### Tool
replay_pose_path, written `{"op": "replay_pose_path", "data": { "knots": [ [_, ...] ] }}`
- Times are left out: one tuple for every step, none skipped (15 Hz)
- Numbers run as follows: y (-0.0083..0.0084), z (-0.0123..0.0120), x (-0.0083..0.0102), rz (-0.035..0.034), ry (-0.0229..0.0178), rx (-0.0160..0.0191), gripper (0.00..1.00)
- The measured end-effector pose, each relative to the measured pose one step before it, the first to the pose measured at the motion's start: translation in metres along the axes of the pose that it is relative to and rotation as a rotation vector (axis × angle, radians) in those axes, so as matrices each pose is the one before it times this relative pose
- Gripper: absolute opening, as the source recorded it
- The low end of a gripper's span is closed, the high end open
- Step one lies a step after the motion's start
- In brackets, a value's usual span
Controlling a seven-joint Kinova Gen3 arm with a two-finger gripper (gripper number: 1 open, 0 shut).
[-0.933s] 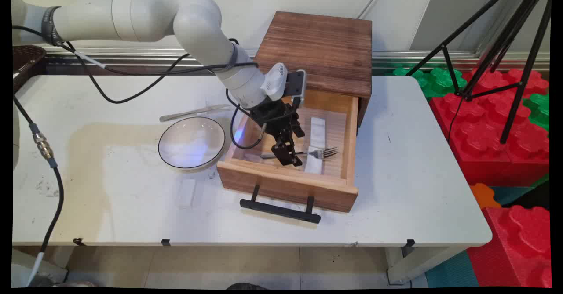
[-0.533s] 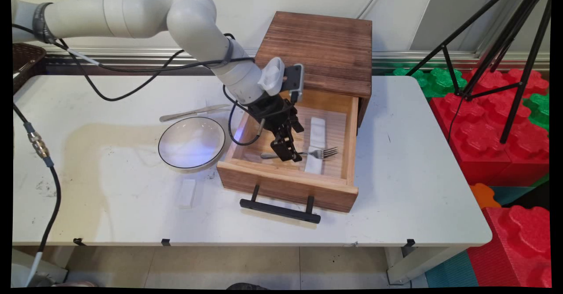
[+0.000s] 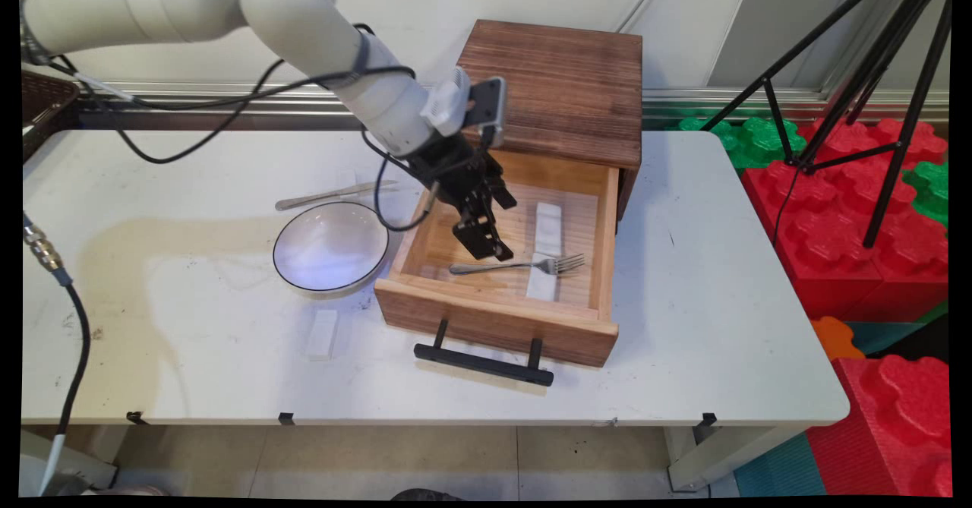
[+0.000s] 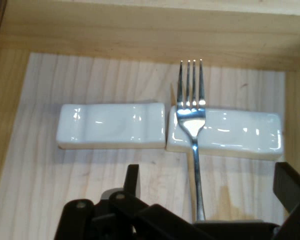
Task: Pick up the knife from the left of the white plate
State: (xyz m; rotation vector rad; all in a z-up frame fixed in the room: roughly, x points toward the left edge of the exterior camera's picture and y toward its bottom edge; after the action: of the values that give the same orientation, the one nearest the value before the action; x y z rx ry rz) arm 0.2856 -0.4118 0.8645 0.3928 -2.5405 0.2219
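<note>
A steel fork (image 3: 524, 266) lies inside the open wooden drawer (image 3: 493, 320), its neck resting on a white ceramic rest (image 3: 541, 285). A second white rest (image 3: 548, 219) lies end to end with the first, farther back. My gripper (image 3: 487, 250) hangs just above the fork's handle, open and holding nothing. In the hand view the fork (image 4: 191, 115) points up the picture across the right rest (image 4: 240, 132), with the other rest (image 4: 111, 126) on its left. The handle runs down between the two spread fingers of my gripper (image 4: 210, 185).
The drawer belongs to a dark wooden cabinet (image 3: 554, 90) at the table's back. Left of the drawer stand a white bowl (image 3: 330, 246), a knife (image 3: 334, 194) and another white rest (image 3: 322, 333). A black tripod (image 3: 873, 98) and red foam blocks (image 3: 873, 250) stand to the right.
My gripper has risen up and to the left, off the fork's handle. The fork stays lying in the drawer on its rest.
</note>
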Motion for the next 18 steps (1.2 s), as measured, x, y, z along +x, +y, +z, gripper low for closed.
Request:
{"op": "replay_pose_path", "data": {
  "knots": [
    [0.00029,-0.00639,-0.00098,-0.00049,0.00405,0.00135,1.00],
    [0.00040,-0.00542,-0.00092,0.00000,0.00316,0.00040,1.00],
    [0.00054,-0.00796,-0.00134,-0.00017,0.00489,0.00072,1.00],
    [0.00063,-0.00556,-0.00096,0.00076,0.00361,-0.00040,1.00],
    [0.00073,-0.00825,-0.00138,0.00042,0.00585,-0.00031,1.00],
    [0.00100,-0.01008,-0.00156,-0.00069,0.00916,-0.00028,1.00],
    [0.00123,-0.01026,-0.00160,-0.00047,0.00954,-0.00144,1.00],
    [0.00114,-0.00912,-0.00142,0.00017,0.00834,-0.00111,1.00],
    [0.00201,-0.01067,-0.00197,0.00102,0.00779,-0.00328,1.00],
    [0.00244,-0.01076,-0.00232,-0.00128,0.00727,-0.00364,1.00],
    [0.00210,-0.00855,-0.00176,-0.00143,0.00603,-0.00322,1.00],
    [0.00279,-0.00987,-0.00235,-0.00496,0.00735,-0.00386,1.00],
    [0.00291,-0.00939,-0.00225,-0.00480,0.00689,-0.00515,1.00],
    [0.00313,-0.00806,-0.00220,-0.00335,0.00595,-0.00511,1.00],
    [0.00223,-0.00515,-0.00150,-0.00155,0.00362,-0.00346,1.00],
    [0.00331,-0.00759,-0.00204,-0.00148,0.00571,-0.00518,1.00],
    [0.00429,-0.00865,-0.00247,0.00035,0.00693,-0.00562,1.00],
    [0.00407,-0.00807,-0.00235,-0.00056,0.00636,-0.00433,1.00]
  ]
}}
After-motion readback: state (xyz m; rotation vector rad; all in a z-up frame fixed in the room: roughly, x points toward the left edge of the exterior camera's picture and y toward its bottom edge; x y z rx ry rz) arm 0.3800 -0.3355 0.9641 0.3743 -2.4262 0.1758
